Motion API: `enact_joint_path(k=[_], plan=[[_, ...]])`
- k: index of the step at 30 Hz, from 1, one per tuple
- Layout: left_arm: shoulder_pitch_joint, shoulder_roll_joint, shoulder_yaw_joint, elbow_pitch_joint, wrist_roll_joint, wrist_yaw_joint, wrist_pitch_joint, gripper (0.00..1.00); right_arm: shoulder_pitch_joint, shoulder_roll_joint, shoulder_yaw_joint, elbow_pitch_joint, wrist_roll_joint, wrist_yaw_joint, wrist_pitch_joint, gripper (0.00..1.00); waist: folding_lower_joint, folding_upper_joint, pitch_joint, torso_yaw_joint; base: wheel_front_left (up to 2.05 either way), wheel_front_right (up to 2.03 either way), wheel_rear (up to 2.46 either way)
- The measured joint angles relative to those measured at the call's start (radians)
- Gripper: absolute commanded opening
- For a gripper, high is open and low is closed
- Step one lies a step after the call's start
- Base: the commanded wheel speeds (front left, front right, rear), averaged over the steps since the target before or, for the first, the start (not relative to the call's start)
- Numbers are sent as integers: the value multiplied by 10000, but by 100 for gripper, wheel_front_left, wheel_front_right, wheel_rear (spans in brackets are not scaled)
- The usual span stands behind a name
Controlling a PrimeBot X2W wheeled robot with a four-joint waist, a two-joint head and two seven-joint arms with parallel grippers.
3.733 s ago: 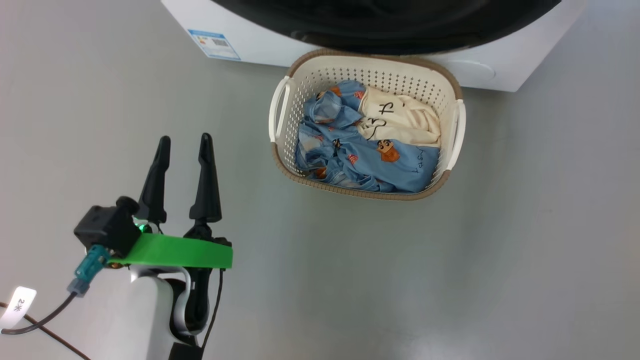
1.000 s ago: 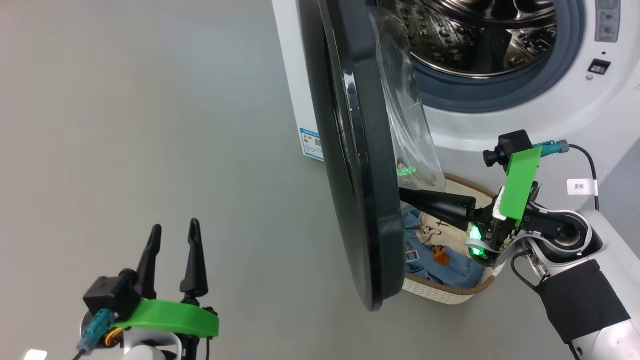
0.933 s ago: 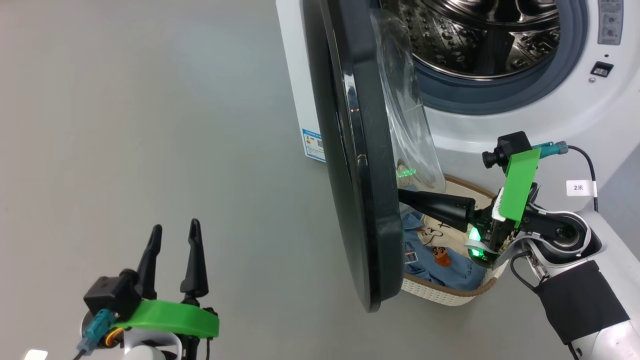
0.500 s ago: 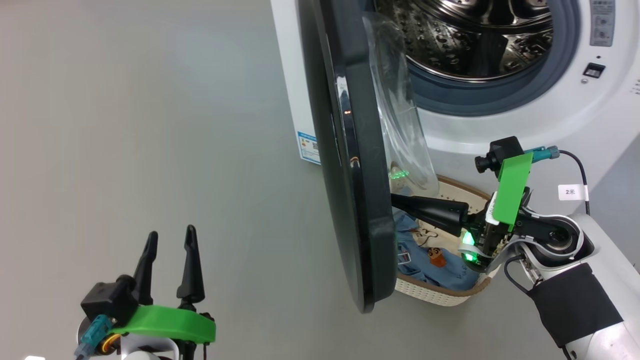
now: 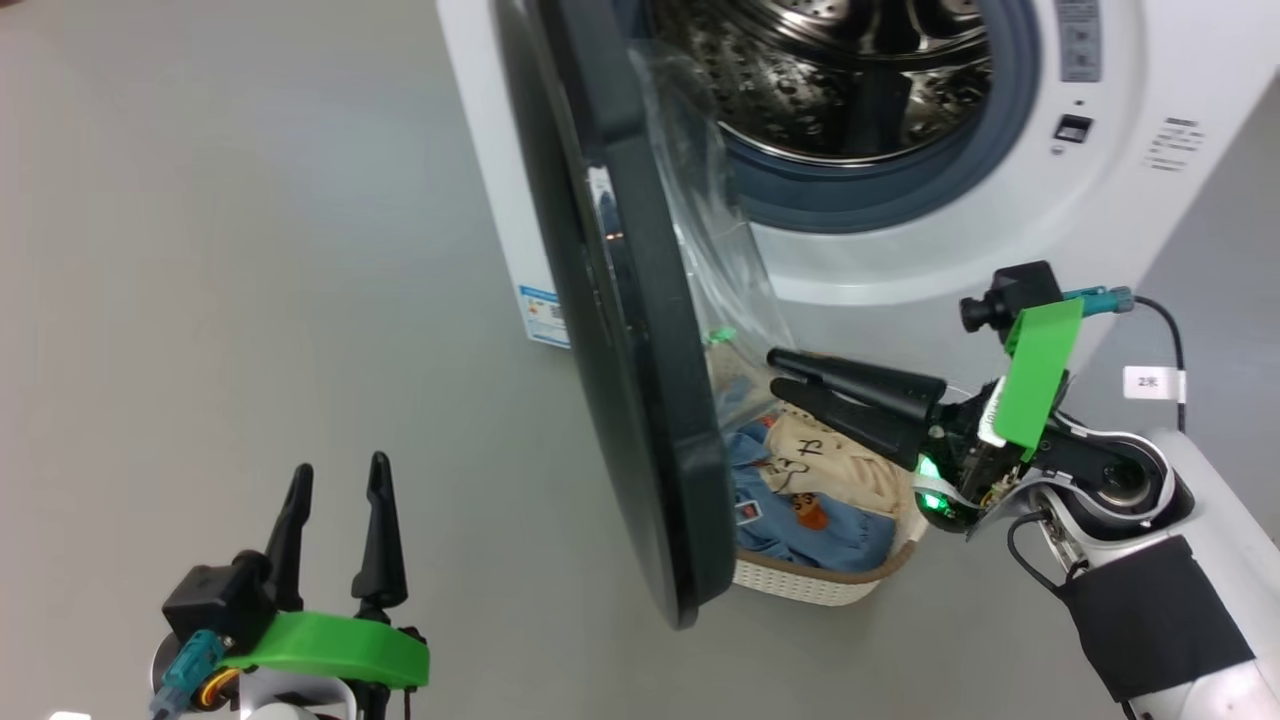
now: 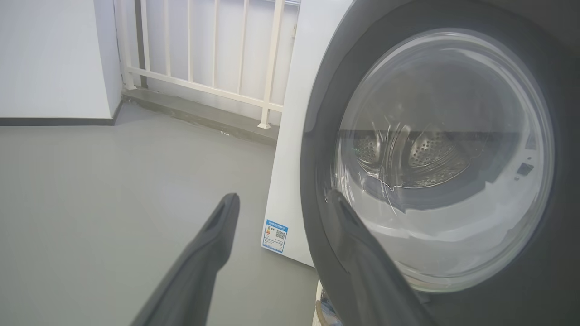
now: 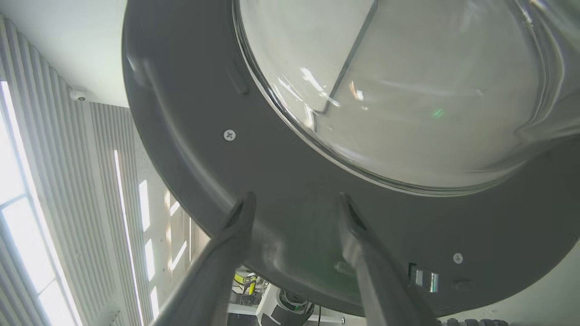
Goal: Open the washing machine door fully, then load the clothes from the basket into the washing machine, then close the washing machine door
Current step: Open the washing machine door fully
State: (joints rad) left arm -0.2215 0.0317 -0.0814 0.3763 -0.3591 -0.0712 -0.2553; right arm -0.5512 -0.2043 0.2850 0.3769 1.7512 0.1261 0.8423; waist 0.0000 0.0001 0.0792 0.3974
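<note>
Head view: basket [image 5: 812, 590] partly behind door [image 5: 625, 350]

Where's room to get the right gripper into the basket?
Widest bare patch: grey floor left of the washing machine door, around the left gripper. Floor right of the basket, below the washing machine's front, is also bare. Tight: the door's lower edge overhangs the basket's left side, with the right gripper above the clothes.
</note>
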Motion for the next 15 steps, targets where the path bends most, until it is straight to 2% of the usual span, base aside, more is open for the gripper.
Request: enact_joint_path(k=[6, 15], plan=[[-2, 2, -31, 21, 0, -90, 0, 100, 406, -161, -360, -1143, -403, 0, -869, 100, 0, 0, -20, -541, 0, 0, 0], [-2, 90, 25, -215, 0, -207, 0, 100, 1051, -244, -677, -2677, -2545, 0, -3062, 100, 0, 0, 56, -1448, 0, 0, 0]])
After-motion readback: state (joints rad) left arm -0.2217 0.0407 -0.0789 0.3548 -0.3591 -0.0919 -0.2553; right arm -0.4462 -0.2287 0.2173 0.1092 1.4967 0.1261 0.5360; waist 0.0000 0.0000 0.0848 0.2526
